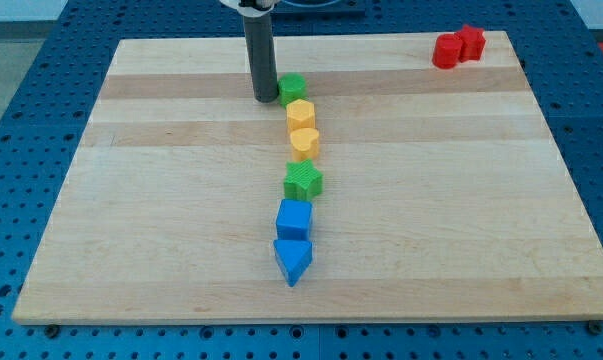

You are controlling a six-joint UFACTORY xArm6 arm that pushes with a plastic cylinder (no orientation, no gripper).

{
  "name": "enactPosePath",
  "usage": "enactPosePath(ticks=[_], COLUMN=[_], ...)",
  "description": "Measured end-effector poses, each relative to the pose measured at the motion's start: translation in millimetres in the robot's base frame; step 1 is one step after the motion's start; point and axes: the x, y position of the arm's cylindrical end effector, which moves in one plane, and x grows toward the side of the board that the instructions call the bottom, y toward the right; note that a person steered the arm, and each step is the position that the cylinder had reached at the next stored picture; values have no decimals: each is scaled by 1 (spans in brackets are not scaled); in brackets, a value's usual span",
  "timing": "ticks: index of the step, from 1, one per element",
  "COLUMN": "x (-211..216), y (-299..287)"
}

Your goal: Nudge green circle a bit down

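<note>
The green circle point(293, 86) sits near the top middle of the wooden board point(161, 200), at the head of a line of blocks. My tip point(265, 98) rests on the board just left of it, close to or touching its left side. Below the green circle, touching or nearly touching it, are a yellow hexagon point(299, 112), a yellow heart-like block point(304, 142), a green star point(303, 181), a blue cube point(294, 218) and a blue triangle point(293, 260), in that order down the view.
Two red blocks point(457, 47) sit together at the board's top right corner. A blue perforated table point(21, 120) surrounds the board on all sides.
</note>
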Motion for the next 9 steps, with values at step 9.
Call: enactPosePath(ticks=[9], x=[-41], y=[66])
